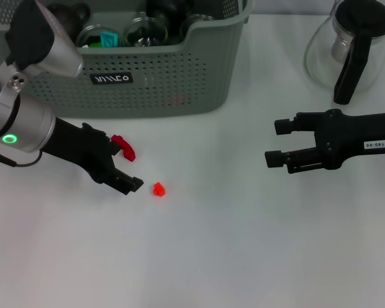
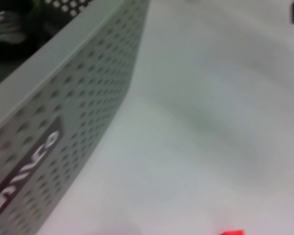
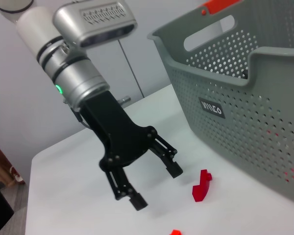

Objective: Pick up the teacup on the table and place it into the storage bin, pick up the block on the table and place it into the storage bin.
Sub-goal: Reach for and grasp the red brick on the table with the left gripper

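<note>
The grey-green storage bin [image 1: 167,83] stands at the back left, and its perforated wall [image 2: 63,98] takes up the left part of the left wrist view. Clear glass cups [image 1: 141,31] and a teal piece lie inside it; I cannot tell which one is the teacup. On the table in front, a red block [image 1: 124,147] lies just beyond the upper fingertip of my left gripper [image 1: 125,165], apart from it. A smaller red block [image 1: 158,189] lies just past the lower fingertip. The left gripper [image 3: 156,185] is open and holds nothing. My right gripper [image 1: 277,142] hovers open at the right, also holding nothing.
A glass carafe [image 1: 346,48] with a black handle stands at the back right, behind the right arm. White tabletop stretches between the two grippers and towards the front edge.
</note>
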